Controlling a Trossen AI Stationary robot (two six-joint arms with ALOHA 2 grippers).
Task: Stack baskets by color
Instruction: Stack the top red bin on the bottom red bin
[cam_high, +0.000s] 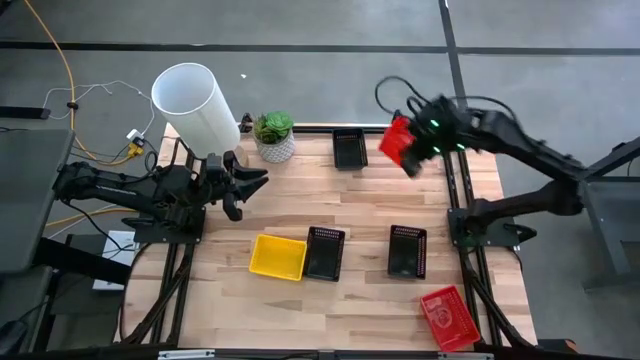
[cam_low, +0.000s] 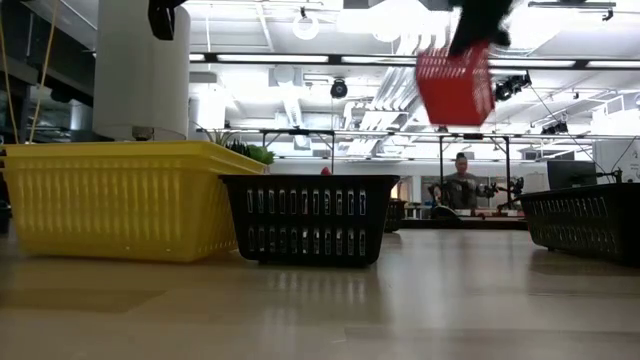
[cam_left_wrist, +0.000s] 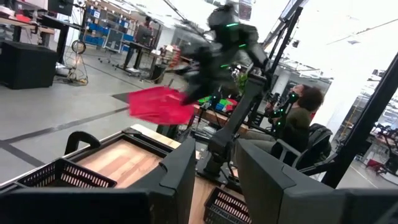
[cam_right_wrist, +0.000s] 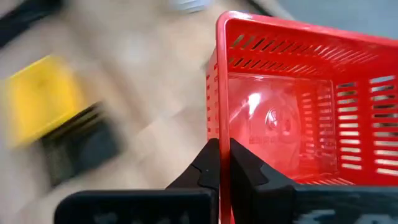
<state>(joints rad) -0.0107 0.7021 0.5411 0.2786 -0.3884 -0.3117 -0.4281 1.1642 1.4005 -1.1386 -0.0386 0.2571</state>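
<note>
Red basket (cam_high: 398, 140) hangs in the air, pinched by its wall in the right gripper (cam_right_wrist: 219, 163), just beside the far black basket (cam_high: 349, 148). Left gripper (cam_high: 236, 182), apparently part open and empty, waits near the plant pot (cam_high: 274, 138).

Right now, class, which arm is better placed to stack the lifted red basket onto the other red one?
The right. Its fingers are shut on the lifted red basket, and the other red basket lies on its side of the table. The left gripper waits far off.

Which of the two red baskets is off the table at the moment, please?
The red basket clamped in the right gripper, up at the far edge; the other red basket lies at the near-right corner.
</note>
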